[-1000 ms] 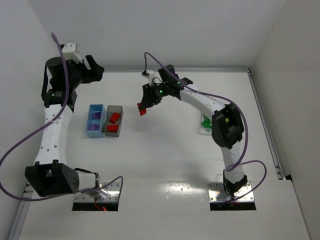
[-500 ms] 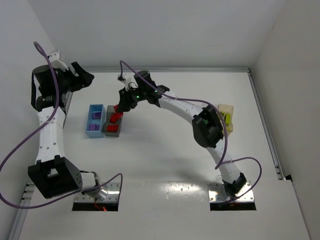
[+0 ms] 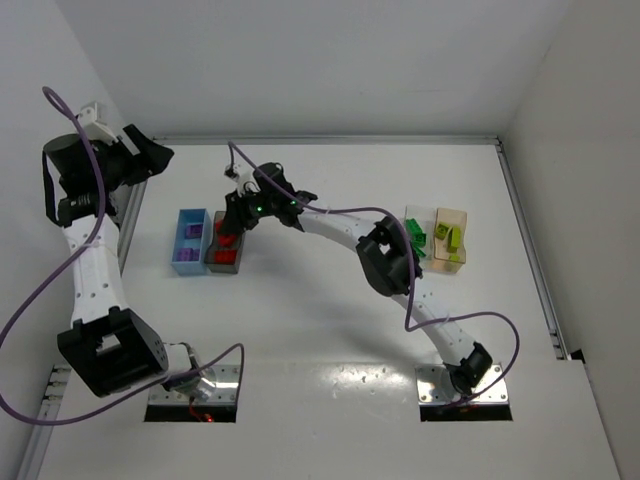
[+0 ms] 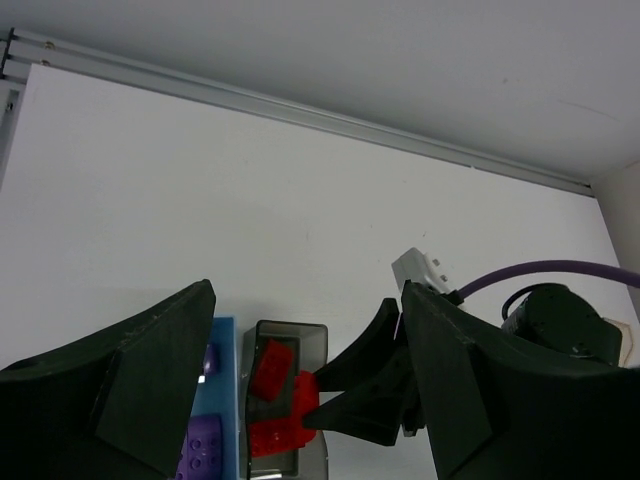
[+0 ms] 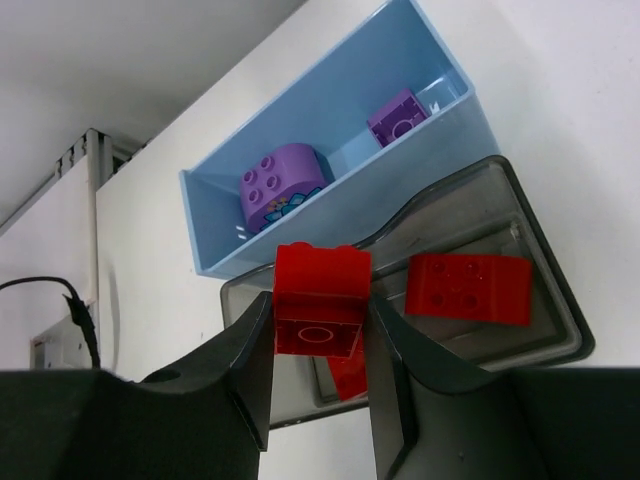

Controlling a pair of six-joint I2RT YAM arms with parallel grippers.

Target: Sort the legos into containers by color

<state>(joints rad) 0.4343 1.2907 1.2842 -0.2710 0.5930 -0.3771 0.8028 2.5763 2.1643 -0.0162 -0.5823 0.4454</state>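
White surface [image 3: 330, 320], four open bins directly on it. Left: light blue bin [image 3: 188, 268] and dark grey bin [image 3: 226, 266], side by side. Right, well apart from those: clear bin [image 3: 420, 258] beside tan-orange bin [image 3: 452, 260].

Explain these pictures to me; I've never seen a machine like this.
These are two white robot arms bolted to a table. One picture looks down from above: the left arm rises at the left, and the right arm reaches across. The other two come from cameras on the wrists, so each shows its own dark pincer. On the table stand four small bins: a light blue bin with purple bricks, a dark grey bin with red bricks, a clear bin with green bricks, and a tan bin with yellow-green bricks. The right pincer is shut on a red brick over the dark grey bin. The left pincer is open and holds nothing.
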